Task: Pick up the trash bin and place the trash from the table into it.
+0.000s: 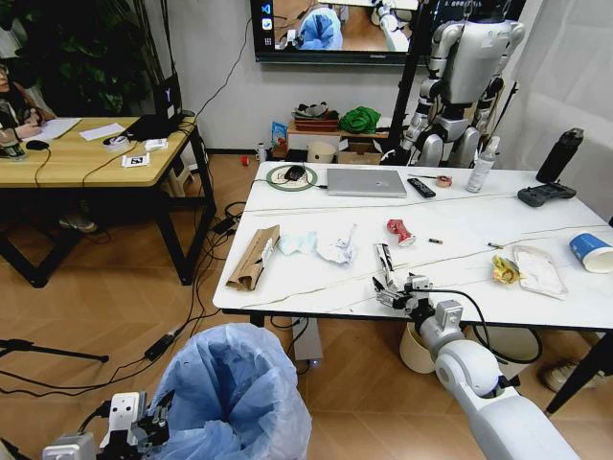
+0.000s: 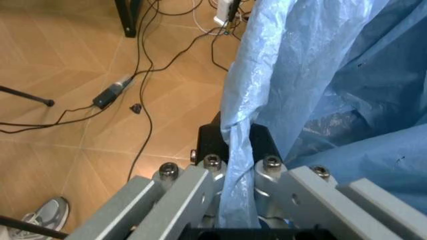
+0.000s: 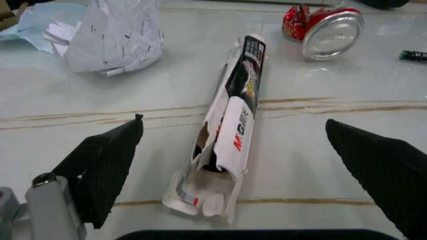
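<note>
Head view: trash bin (image 1: 235, 393) held low in front of the table (image 1: 460, 287), left gripper (image 1: 144, 433) pinched on its blue bag at the near-left rim. Right gripper (image 1: 393, 286) poised over the near edge of the table, at a torn white-and-black carton (image 1: 384, 259). More trash spread across the marble top: brown cardboard (image 1: 253, 257), crumpled paper (image 1: 337, 245), crushed red can (image 1: 399, 231), yellow wrapper (image 1: 505, 270), paper cup (image 1: 590, 252).

Left wrist view: bag plastic (image 2: 237, 165) clamped tight in the closed jaws.

Right wrist view: fingers (image 3: 107, 160) spread wide either side of the carton (image 3: 230, 130), nothing gripped. Bin already up; first pick under way. Next, probably: lower, close across the carton's narrow width.
</note>
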